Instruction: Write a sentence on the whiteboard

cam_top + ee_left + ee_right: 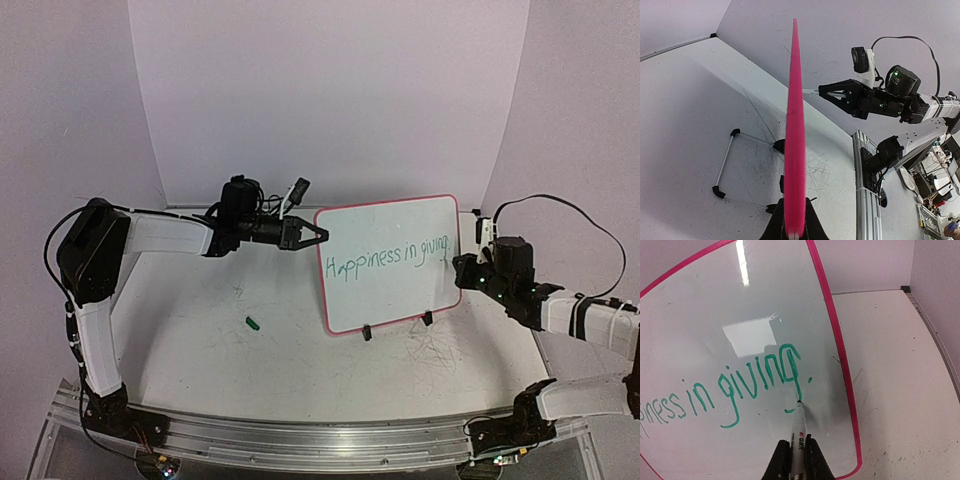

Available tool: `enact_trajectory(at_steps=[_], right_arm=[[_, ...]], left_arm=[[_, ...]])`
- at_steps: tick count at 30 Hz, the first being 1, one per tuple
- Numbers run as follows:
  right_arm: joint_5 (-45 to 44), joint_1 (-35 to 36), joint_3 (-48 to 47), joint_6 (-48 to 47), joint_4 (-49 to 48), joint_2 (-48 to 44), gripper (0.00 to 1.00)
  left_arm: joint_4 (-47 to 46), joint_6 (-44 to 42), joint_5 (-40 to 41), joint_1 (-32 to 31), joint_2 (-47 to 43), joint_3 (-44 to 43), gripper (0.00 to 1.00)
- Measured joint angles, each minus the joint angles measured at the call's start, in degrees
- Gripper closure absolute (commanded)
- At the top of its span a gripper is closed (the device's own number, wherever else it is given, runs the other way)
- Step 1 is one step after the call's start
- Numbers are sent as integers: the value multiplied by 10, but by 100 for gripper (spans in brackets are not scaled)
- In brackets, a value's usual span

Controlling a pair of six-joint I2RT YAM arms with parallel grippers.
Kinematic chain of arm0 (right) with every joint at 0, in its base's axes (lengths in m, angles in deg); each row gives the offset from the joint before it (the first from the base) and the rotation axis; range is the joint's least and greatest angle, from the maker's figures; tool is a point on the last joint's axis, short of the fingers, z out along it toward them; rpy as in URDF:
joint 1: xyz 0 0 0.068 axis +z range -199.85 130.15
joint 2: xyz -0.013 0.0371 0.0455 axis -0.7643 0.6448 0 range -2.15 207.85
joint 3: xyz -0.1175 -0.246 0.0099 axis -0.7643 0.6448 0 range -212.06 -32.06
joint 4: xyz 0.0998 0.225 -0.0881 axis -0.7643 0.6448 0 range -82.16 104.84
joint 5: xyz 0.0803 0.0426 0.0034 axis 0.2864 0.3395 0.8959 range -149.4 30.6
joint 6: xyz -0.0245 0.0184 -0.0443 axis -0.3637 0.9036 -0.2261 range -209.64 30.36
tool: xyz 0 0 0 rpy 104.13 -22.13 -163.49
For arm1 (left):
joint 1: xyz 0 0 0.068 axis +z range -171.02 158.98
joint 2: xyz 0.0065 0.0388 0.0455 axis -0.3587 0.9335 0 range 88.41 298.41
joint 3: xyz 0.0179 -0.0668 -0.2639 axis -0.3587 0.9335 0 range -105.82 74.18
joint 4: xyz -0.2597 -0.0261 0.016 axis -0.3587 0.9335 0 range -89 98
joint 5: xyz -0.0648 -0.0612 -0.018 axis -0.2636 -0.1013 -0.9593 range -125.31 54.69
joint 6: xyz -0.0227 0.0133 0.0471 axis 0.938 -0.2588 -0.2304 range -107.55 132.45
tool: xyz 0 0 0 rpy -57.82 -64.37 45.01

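Pinching the marker — right claw; left claw clamps the whiteboard.

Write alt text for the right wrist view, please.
The right claw holds a marker with its tip at the board, just below the last g of green writing that reads "piness in giving." in this view. The board's pink rim curves down the right, white table beyond.

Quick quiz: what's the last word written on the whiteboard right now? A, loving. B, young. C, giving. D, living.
C: in the right wrist view the green sentence on the whiteboard ends in "giving", with the marker tip just below the final g.
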Motion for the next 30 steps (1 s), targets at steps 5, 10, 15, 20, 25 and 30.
enact_trajectory(at_steps=[5,10,15,20,25,30], right_arm=[[6,0,0,2,1,-1,100],[14,0,0,2,2,-1,100],[19,0,0,2,2,-1,100],[39,0,0,2,6,-7,100],[50,0,0,6,34,-93,100],[8,0,-19,-2,70,-182,100]], left_arm=[[0,0,0,0,0,0,100],[0,0,0,0,0,0,100],[0,0,0,0,0,0,100],[0,0,0,0,0,0,96],[1,-2,2,0,-1,0,85],[23,-10,3,-2,-2,1,62]])
